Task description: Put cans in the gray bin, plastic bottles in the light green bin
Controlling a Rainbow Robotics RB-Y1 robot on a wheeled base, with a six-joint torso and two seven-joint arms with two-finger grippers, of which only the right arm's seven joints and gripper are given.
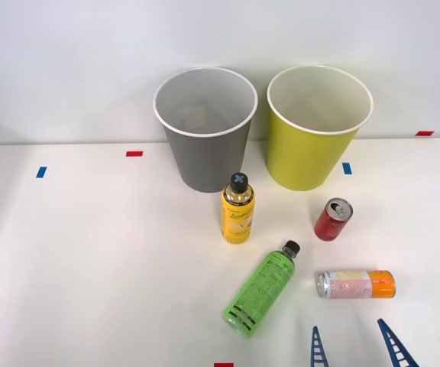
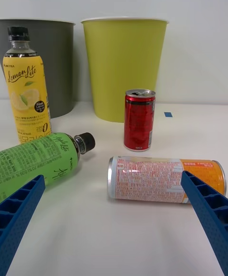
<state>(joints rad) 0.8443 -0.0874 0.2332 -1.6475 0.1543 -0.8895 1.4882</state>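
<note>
Right gripper (image 1: pixel 354 345) at near edge, blue ribbed fingers spread wide, holding nothing. Slim orange, pink and white metal can (image 1: pixel 356 284) lying on its side just beyond. Step in hand: approach for first pick. Next: advance, straddle can, close, carry to tall gray bin (image 1: pixel 205 126), far left.

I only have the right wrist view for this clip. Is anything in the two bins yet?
Observer: In the front view, the gray bin and the green bin show white insides, with no can or bottle visible in them.
Operator: The green bottle runs off my picture. How does the rest of it lie?
Observer: The green bottle lies flat and whole on the table, with its cap toward the bins and its base toward the robot.
</note>
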